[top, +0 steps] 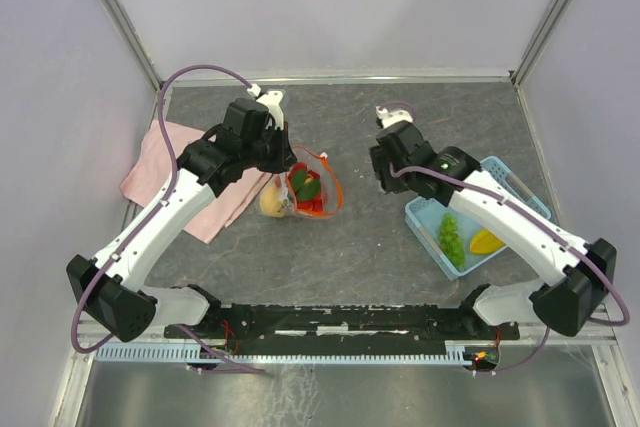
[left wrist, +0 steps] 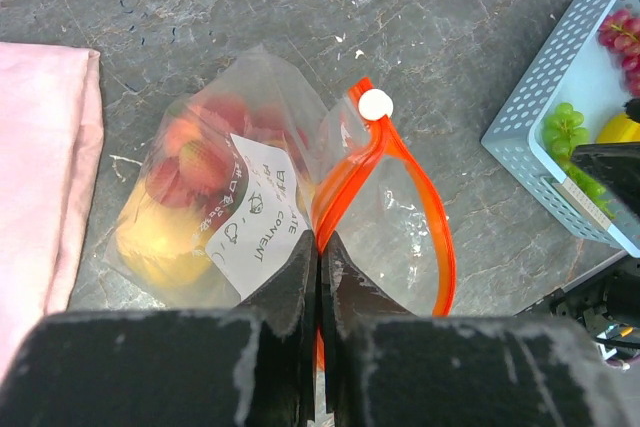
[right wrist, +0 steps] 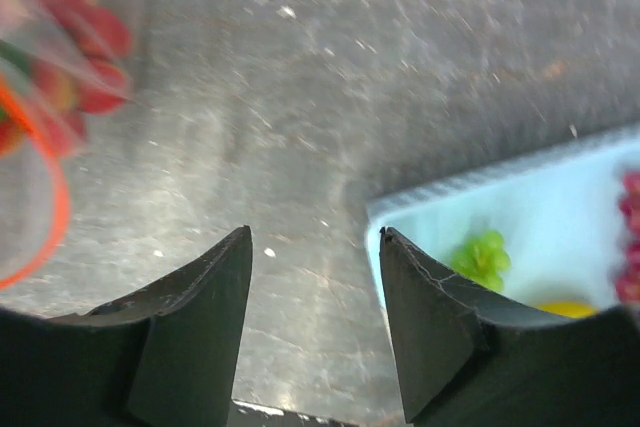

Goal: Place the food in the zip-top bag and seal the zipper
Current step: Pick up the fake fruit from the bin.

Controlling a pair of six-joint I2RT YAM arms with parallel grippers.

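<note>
Loading looks midway: the left end effector (left wrist: 318, 247) pinches the zipper (left wrist: 345, 172) of the zip-top bag (left wrist: 230, 197) on the bench (top: 450, 117), mouth agape, while the empty, wide-open right end effector (right wrist: 315, 247) should next fetch grapes (top: 452, 237) from the basket (left wrist: 540, 112).

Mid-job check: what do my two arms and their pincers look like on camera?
Both arms match: white tubular links, black joint housings. A thin purple cable loops along the left arm and another along the right arm, which shows a small green light. The left pincer and right pincer have black wedge-shaped fingers, scuffed pale at the edges.
</note>
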